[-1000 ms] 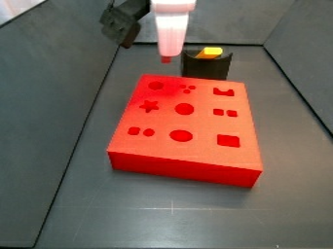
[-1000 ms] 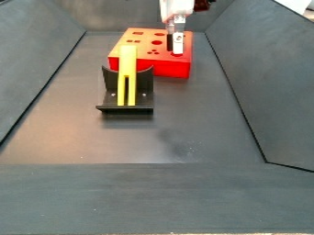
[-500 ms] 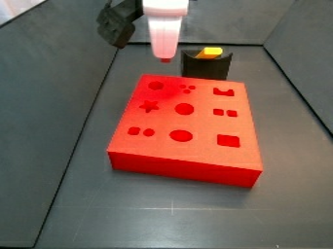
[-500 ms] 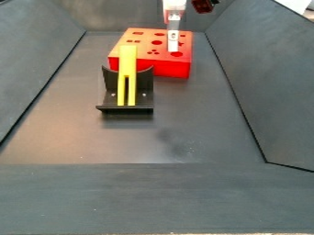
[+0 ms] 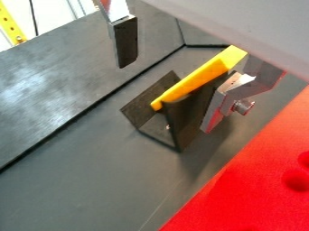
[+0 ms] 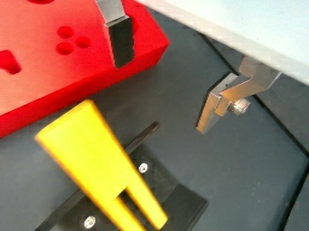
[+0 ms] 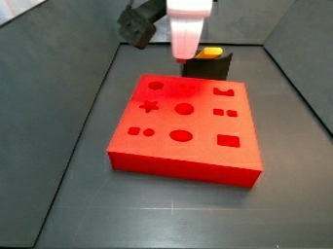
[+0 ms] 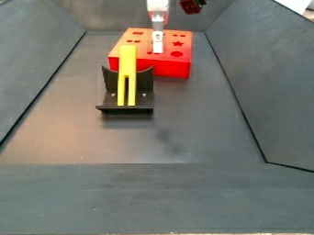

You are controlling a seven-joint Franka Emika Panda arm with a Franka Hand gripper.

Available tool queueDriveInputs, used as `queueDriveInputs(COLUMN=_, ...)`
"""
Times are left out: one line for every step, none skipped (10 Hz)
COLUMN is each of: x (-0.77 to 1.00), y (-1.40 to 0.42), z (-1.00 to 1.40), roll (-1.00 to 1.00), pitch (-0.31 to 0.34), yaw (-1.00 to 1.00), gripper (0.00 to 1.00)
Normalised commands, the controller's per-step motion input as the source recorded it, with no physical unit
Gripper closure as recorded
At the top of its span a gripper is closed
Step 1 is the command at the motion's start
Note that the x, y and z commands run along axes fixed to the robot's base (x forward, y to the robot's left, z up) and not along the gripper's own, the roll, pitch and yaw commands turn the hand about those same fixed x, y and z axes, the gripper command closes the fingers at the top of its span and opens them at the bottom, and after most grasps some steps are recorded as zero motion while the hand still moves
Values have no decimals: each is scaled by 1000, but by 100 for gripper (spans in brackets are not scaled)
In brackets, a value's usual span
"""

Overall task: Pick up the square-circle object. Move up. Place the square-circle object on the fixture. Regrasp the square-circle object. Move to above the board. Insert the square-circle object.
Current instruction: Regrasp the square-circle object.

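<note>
In a wrist view my gripper [image 5: 169, 74] stands wide and empty: one finger [image 5: 125, 41] hangs dark-padded at the upper left of the frame, the other sits at the right, and between them, lower down, the square-circle object [image 5: 198, 78] rests as a yellow bar across the top of the fixture [image 5: 176, 122], with the red board [image 5: 248, 185] filling the lower right corner. In a wrist view from the other camera the peg [image 6: 99, 162] runs through the lower left of the frame on the dark fixture [image 6: 169, 209], while my fingers are near the top, well apart, with nothing between them, and the board [image 6: 49, 63] lies at the upper left. In a side view my gripper [image 7: 186, 49] hangs at the top centre, above the board's [image 7: 182, 146] far edge and just in front of the fixture [image 7: 208, 66], where a bit of yellow [image 7: 209, 51] shows on top. In a side view from the opposite end, the peg [image 8: 127, 73] lies along the fixture [image 8: 125, 90] at centre left, and my gripper [image 8: 156, 39] is high at the top centre over the board [image 8: 157, 53]. I judge picking up and placing done — the regrasp, the move above the board and the insertion remain.
</note>
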Motion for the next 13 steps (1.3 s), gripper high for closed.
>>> queueDriveInputs(x=1000, y=-13, z=-10, roll=26, pitch=160, yaw=45, gripper=0)
queueDriveInputs(x=1000, y=-17, z=-12, roll=21, pitch=163, yaw=44, gripper=0)
queueDriveInputs(x=1000, y=-18, z=-4, roll=23, pitch=171, yaw=43, gripper=0)
queueDriveInputs(x=940, y=-20, z=-5, roll=21, pitch=176, yaw=42, gripper=0)
queueDriveInputs(x=858, y=-21, z=-7, roll=16, pitch=176, yaw=43, gripper=0)
queueDriveInputs(x=777, y=-17, z=-6, roll=15, pitch=181, yaw=45, gripper=0)
queueDriveInputs(x=675, y=-19, z=0, roll=16, pitch=187, yaw=47, gripper=0)
queueDriveInputs(x=605, y=-21, z=-7, roll=11, pitch=188, yaw=48, gripper=0)
queueDriveInputs(x=535, y=-17, z=-3, roll=11, pitch=191, yaw=51, gripper=0)
queueDriveInputs(x=469, y=-18, z=-1, roll=13, pitch=198, yaw=53, gripper=0)
queueDriveInputs(x=388, y=-20, z=-3, roll=13, pitch=206, yaw=55, gripper=0)
queueDriveInputs(x=329, y=-21, z=-1, roll=9, pitch=205, yaw=54, gripper=0)
queueDriveInputs(x=255, y=-17, z=-6, roll=4, pitch=205, yaw=57, gripper=0)
